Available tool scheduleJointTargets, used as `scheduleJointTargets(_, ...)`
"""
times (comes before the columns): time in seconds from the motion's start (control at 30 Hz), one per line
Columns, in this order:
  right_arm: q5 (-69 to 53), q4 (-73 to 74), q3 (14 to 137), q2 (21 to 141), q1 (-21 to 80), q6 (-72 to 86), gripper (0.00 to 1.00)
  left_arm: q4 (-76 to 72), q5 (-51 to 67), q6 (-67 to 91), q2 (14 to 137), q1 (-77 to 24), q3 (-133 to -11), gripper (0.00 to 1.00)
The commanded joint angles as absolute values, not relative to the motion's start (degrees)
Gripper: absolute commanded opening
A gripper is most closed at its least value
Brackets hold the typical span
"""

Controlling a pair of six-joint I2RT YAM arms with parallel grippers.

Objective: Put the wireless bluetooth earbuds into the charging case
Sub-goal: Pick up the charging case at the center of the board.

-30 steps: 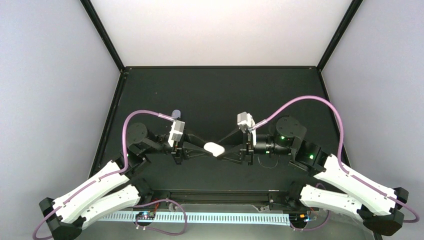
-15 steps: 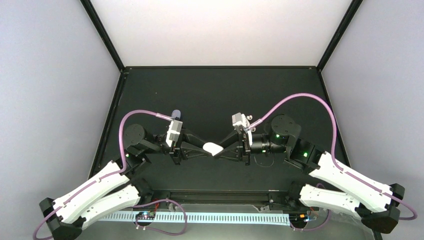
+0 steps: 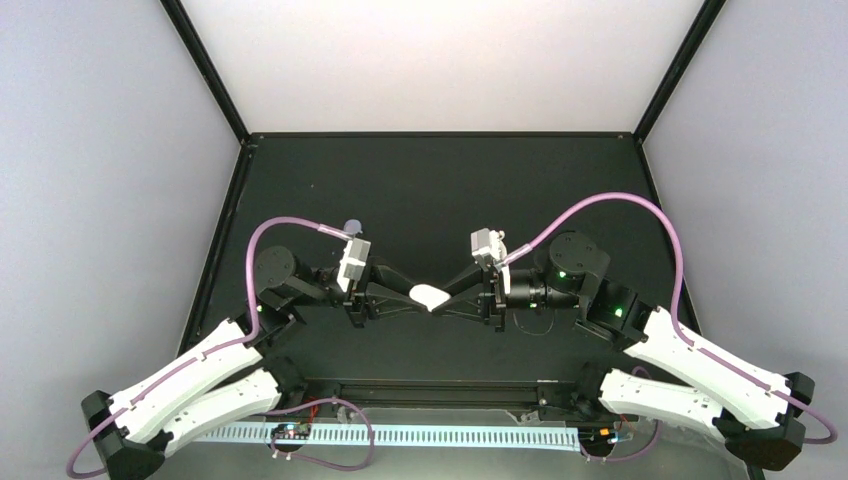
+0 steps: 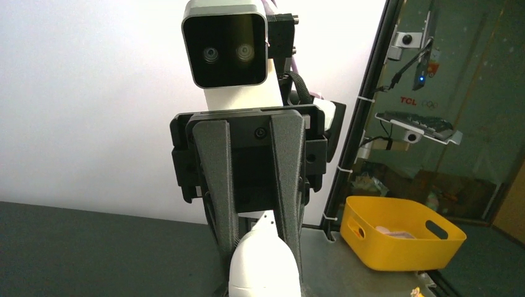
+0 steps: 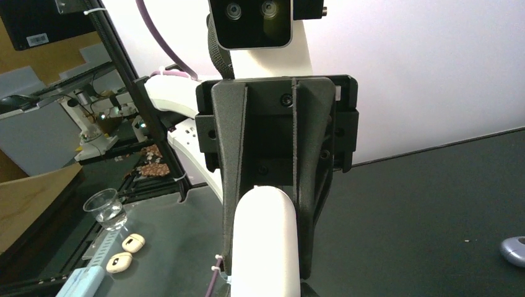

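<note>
A white oval charging case (image 3: pixel 430 296) hangs above the table's middle, held between my two grippers, which meet head-on. My left gripper (image 3: pixel 412 297) is shut on its left end and my right gripper (image 3: pixel 450 298) on its right end. The right wrist view shows the case (image 5: pixel 266 247) between the left gripper's dark fingers (image 5: pixel 234 154). The left wrist view shows the case (image 4: pixel 265 269) with a small pointed white part on top, between the right gripper's fingers (image 4: pixel 218 167). Two cream-white earbuds (image 5: pixel 131 242) (image 5: pixel 119 262) lie near the table's front edge. The purple earbuds are out of view.
A purple oval case (image 3: pixel 351 226) lies behind the left wrist; it also shows in the right wrist view (image 5: pixel 514 250). A clear cup (image 5: pixel 106 207) stands near the earbuds. A yellow bin (image 4: pixel 399 232) sits beyond the table's right side. Black frame posts stand at the corners.
Both arms shifted slightly left, then back, with the white case still held between them. Both grips are unchanged.
</note>
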State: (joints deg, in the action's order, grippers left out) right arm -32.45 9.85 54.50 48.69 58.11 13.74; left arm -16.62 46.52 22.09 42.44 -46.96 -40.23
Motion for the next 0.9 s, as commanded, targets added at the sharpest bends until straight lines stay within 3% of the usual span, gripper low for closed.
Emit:
scheduleJointTargets(0.0,-31.3,10.3,54.5,48.1,58.0,11.6,0.14,-18.6,46.6,23.0,43.3,-46.8,-40.5,0.27)
scheduleJointTargets(0.13,-30.5,10.6,54.4,48.0,58.0,11.0,0.14,-19.2,46.6,23.7,44.0,-46.8,-40.5,0.30)
scheduleJointTargets(0.3,-29.1,10.5,54.1,47.8,58.0,10.5,0.14,-19.6,46.8,24.2,45.2,-46.9,-40.6,0.27)
scheduleJointTargets(0.53,-28.4,10.9,54.0,47.5,58.0,9.8,0.16,-19.8,47.3,24.4,45.9,-46.9,-40.6,0.09)
scheduleJointTargets(0.63,-28.1,11.3,54.0,47.1,58.0,9.9,0.27,-19.6,47.3,24.0,45.8,-47.0,-40.7,0.02)
scheduleJointTargets(0.77,-27.4,11.7,54.0,45.6,58.0,10.6,0.54,-18.9,45.7,23.2,44.5,-46.9,-40.6,0.01)
scheduleJointTargets(0.87,-24.8,12.2,54.2,44.1,58.0,11.2,0.68,-19.3,43.3,22.7,43.0,-46.9,-40.0,0.02)
